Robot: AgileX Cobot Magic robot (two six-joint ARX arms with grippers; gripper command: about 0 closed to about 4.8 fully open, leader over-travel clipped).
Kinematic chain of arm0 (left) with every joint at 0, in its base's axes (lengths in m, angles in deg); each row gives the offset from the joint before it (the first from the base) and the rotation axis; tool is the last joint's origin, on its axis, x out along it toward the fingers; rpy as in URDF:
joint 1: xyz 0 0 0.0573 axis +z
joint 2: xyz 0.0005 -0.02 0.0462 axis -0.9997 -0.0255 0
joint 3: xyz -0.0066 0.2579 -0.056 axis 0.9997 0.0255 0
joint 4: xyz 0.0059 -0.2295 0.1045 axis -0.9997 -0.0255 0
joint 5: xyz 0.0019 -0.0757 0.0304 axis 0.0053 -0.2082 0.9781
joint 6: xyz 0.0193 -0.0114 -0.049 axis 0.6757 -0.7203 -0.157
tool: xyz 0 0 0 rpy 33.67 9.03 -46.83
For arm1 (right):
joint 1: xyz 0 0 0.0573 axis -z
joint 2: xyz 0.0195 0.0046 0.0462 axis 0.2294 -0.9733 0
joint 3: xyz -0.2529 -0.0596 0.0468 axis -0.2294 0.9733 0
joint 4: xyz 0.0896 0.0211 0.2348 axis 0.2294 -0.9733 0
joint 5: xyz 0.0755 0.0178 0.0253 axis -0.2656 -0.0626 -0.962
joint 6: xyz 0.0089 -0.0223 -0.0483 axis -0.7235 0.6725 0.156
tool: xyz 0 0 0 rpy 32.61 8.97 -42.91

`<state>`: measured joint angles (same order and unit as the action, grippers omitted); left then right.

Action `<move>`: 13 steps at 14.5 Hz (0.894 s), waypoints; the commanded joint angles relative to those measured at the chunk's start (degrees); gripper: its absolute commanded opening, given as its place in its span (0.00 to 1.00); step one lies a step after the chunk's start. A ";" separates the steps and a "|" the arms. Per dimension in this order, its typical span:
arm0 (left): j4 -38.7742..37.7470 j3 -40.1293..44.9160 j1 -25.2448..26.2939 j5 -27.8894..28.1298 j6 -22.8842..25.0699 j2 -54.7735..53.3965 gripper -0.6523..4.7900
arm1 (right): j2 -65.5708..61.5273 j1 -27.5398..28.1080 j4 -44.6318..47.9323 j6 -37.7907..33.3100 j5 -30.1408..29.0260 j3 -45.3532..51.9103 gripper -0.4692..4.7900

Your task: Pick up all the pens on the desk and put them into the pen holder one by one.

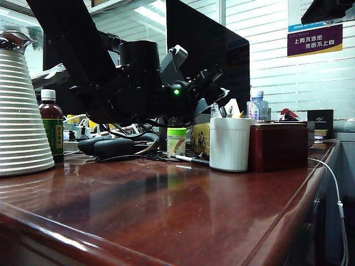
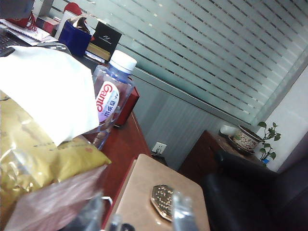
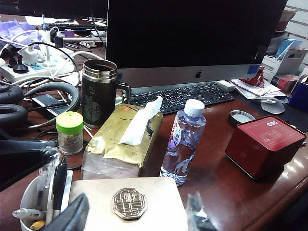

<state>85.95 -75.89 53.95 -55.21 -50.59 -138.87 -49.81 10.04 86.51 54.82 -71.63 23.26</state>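
Note:
The white ribbed pen holder (image 1: 229, 145) stands on the reddish desk (image 1: 166, 216), against a dark red box (image 1: 277, 146). My left gripper (image 1: 217, 95) hangs just above the holder, and pen tops (image 1: 223, 112) stick up out of it. In the left wrist view its fingers (image 2: 180, 214) stand apart and blurred, so the left gripper (image 2: 134, 217) is open. One pen (image 1: 187, 159) lies on the desk left of the holder. The right wrist view shows the holder (image 3: 25, 195) with a clear pen (image 3: 45, 175) and a black pen (image 3: 58, 180) standing in it. My right gripper (image 3: 137, 219) is open over a tan box.
A tan box with a gold emblem (image 3: 129, 203), a gold tissue pack (image 3: 120, 142), a water bottle (image 3: 183, 142), a green-lidded jar (image 1: 176, 141) and a steel-and-black mug (image 3: 98, 91) crowd round the holder. Monitor, keyboard and cables lie behind. A ribbed white jug (image 1: 19, 122) stands far left.

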 commanded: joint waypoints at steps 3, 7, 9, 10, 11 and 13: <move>-59.87 -11.45 12.70 -23.26 31.74 16.28 0.93 | 0.22 0.04 3.58 0.11 -0.15 -0.20 0.59; -80.13 -21.62 11.23 -5.09 58.21 14.29 0.92 | -0.52 -0.11 6.51 -0.57 -0.13 -0.22 0.59; -85.02 -24.15 7.98 4.39 62.01 9.66 0.92 | -1.97 -0.44 12.66 -2.29 -0.15 -0.37 0.59; -89.66 -26.14 6.01 10.84 64.08 6.49 0.92 | -1.79 -0.37 12.22 -3.76 -0.15 -0.37 0.59; -91.65 -26.88 5.07 15.28 67.58 4.94 0.92 | -1.79 -0.37 11.50 -5.05 -0.20 -0.37 0.59; -89.94 -26.99 4.83 16.92 71.56 4.17 0.92 | -1.79 -0.72 9.22 -6.19 -0.15 -0.35 0.59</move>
<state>-6.09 -102.36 58.60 -38.92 18.79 -134.81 -51.84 9.66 96.28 49.90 -71.67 23.15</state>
